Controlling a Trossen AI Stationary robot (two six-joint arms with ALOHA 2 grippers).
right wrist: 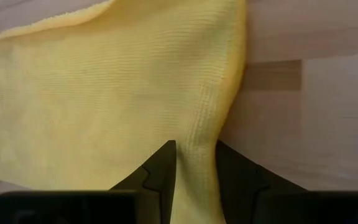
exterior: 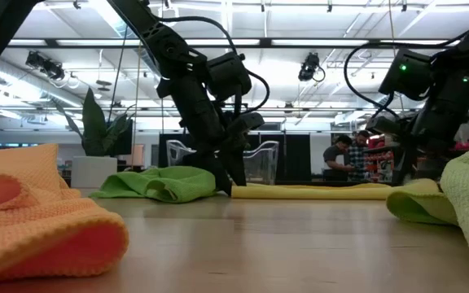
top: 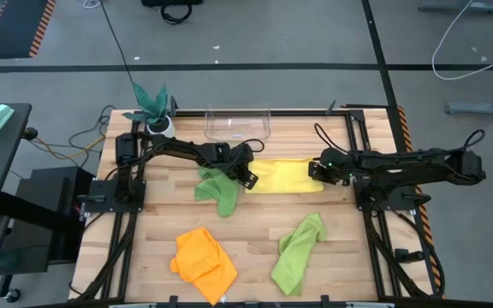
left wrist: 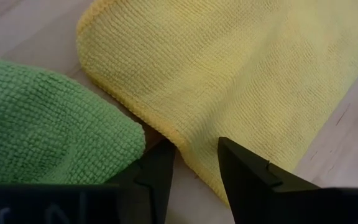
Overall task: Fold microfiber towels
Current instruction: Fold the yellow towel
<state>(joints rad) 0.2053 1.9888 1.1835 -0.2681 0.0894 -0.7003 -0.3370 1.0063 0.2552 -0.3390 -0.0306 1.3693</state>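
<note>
Left hand (top: 248,178) is down at the left end of the yellow towel (top: 282,175); its fingers straddle the edge with a gap between them, so it is released, not yet pinching. Right hand (top: 317,168) is partly open astride the right edge of the same towel.

Risk – the left fingers may also catch the green towel (top: 218,189) touching that end, dragging both; an uneven lift would skew the fold.

The wooden surface (top: 246,231) also carries an orange towel (top: 204,259), a second green towel (top: 298,250), a clear bin (top: 237,122) and a potted plant (top: 155,106). Beyond it – an open hall with a person (exterior: 338,159) standing well back
</note>
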